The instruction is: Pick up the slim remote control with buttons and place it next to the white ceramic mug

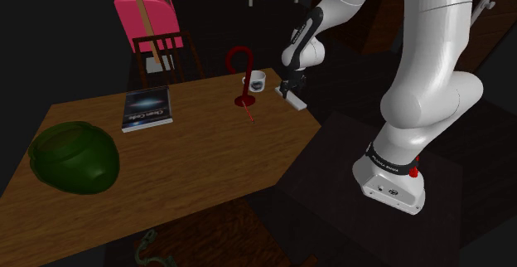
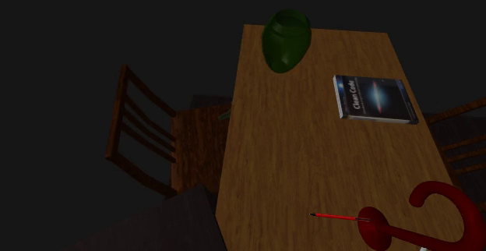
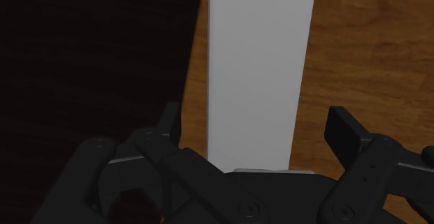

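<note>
The remote [image 3: 261, 62] is drawn as a plain white slim slab, lying flat on the brown wooden table [image 1: 190, 166]. In the shoulder view the remote [image 1: 296, 101] rests at the table's edge nearest the arm, just right of the white mug [image 1: 256, 80] with its dark print. My black gripper [image 1: 290, 87] hangs directly over it. In the wrist view my gripper [image 3: 257, 122] is open: both fingers [image 3: 344, 129] stand apart on either side of the slab, with a gap on each side, touching nothing.
A red hook-shaped stand [image 1: 240, 75] and a red pen [image 1: 248, 118] sit left of the mug. A book [image 1: 147, 109] and a green rounded object [image 1: 74, 156] lie farther along the table. A pink chair [image 1: 149, 16] stands behind; a wooden chair [image 2: 148, 132] is beside the table.
</note>
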You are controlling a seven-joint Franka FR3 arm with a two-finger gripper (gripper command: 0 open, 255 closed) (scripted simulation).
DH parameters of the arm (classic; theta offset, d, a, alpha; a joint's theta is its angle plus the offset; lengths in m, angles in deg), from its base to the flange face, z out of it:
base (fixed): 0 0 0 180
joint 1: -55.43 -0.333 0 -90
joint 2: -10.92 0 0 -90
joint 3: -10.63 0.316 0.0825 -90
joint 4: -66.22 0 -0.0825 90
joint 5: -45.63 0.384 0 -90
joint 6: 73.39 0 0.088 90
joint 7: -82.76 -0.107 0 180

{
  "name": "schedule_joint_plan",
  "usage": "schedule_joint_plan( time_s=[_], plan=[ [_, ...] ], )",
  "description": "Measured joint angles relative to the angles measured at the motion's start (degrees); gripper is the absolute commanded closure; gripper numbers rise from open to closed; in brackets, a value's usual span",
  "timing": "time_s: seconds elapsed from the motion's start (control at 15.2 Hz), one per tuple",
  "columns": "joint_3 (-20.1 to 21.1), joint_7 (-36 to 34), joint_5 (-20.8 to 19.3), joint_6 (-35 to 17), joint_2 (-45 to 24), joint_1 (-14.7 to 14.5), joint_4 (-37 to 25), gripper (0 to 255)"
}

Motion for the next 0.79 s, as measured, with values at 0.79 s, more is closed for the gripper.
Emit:
schedule_joint_plan(
  time_s=[0.79],
  plan=[
    [0.1,0.1,0.2,5.7,6.9,0.2,1.2,0]
  ],
)
